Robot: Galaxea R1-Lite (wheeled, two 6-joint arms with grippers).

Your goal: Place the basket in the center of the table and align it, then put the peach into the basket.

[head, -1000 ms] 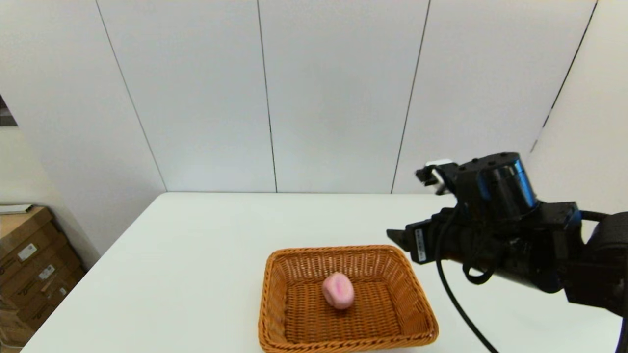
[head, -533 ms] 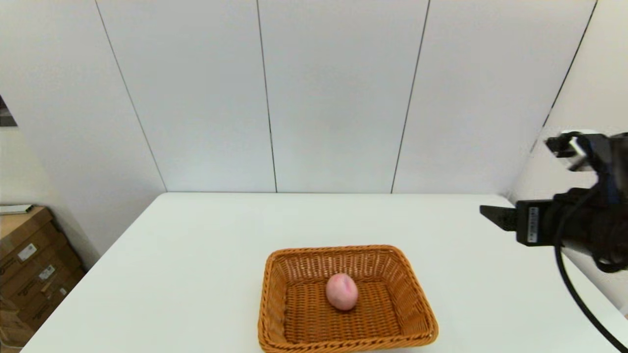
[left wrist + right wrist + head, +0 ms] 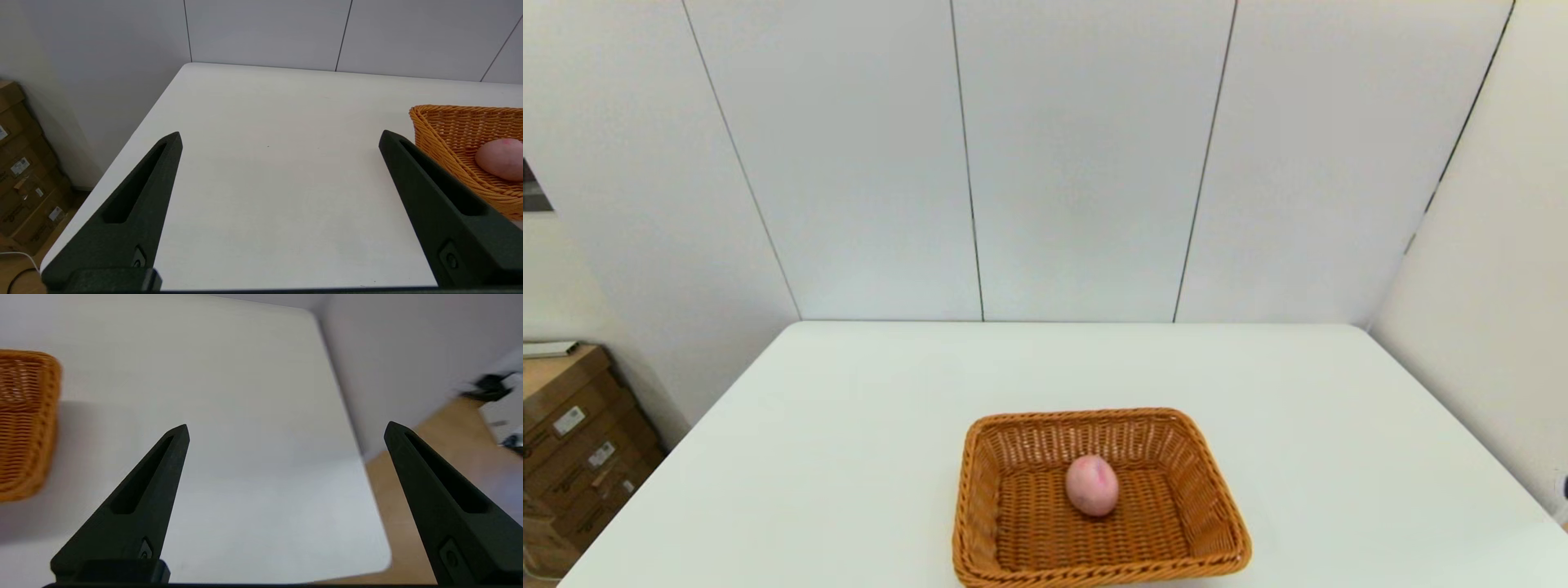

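Pink peach (image 3: pixel 1092 485) inside basket (image 3: pixel 980 498), well apart from right end effector (image 3: pixel 286 430)

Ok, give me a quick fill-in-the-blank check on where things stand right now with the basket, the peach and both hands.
1. The peach lies inside the ____.
2. The basket stands on the white ____.
3. The left hand has its fingers spread ____ and holds nothing.
4. The right hand is drawn back off the table's near edge and holds ____.

Missing words: basket; table; open; nothing
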